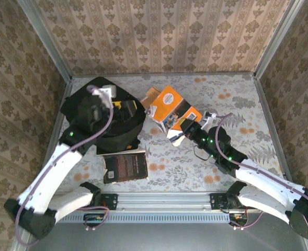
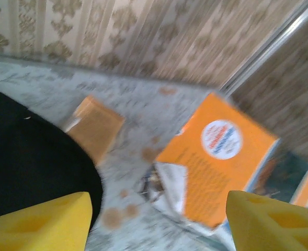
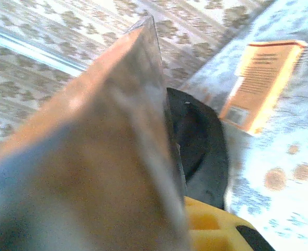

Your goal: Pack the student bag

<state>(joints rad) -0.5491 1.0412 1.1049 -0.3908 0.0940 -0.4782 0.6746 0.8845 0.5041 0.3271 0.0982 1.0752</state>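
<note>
From above, the student bag (image 1: 99, 123) is lying on the far left part of the table (image 1: 237, 104), directly under your left arm. Your left fingers (image 1: 117, 105) are hanging over the bag's right side. A dark book (image 1: 125, 166) is lying flat just in front of the bag, near the table's front edge. Your right fingers (image 1: 179, 130) are clenching the lower corner of an orange book (image 1: 169, 104), which is standing tilted right of the bag. A second orange book (image 1: 149, 95) is lying just behind it.

From your left wrist, the left fingers (image 2: 44, 222) are standing wide apart, released, with nothing between them. The bag (image 2: 28, 167) is filling the lower left, and the second orange book (image 2: 93, 128) is sitting beside its edge. The orange book (image 2: 221, 157) is standing tilted further right.

From your right wrist, the orange book (image 3: 91, 157) is looming blurred against one of the right fingers (image 3: 211, 225). The bag (image 3: 201, 141) is showing behind it.
</note>
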